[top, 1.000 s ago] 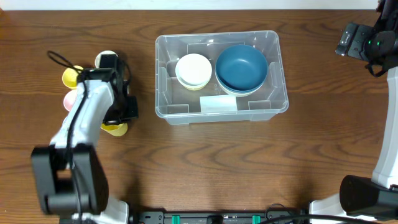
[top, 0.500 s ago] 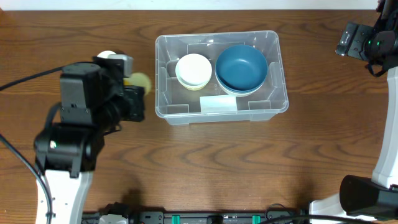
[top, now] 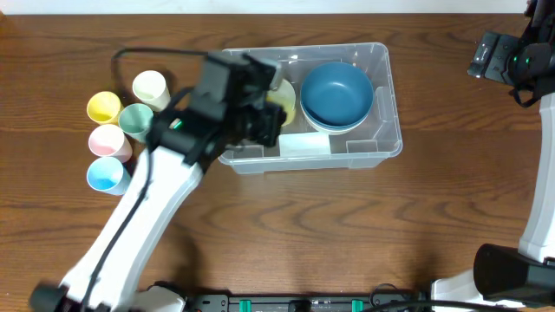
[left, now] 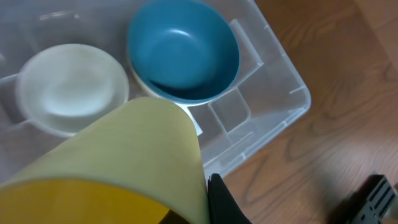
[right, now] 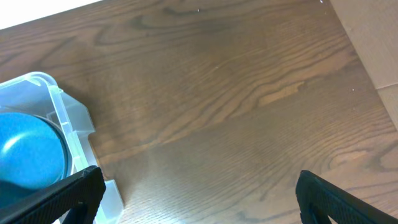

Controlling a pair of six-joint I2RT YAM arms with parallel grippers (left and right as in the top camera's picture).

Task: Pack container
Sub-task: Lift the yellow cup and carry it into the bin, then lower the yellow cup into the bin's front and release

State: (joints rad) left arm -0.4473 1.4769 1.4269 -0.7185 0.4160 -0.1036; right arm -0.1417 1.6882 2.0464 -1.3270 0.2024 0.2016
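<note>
In the packing step, the left gripper (top: 265,122) clenched a yellow cup (left: 124,162) above the mid-table container (top: 364,159), which probably called for lowering and releasing it inside, while the right gripper (right: 198,186) hung wide open and empty.

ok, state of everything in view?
Bin: open, no lid, bowls inside.
Blue bowl: upright, in the bin.
White bowl: upright, in the bin.
Yellow cup: held over the bin.
Left pincer: shut on the yellow cup.
Right pincer: open, empty.
Five table cups: upright, left of the bin.
</note>
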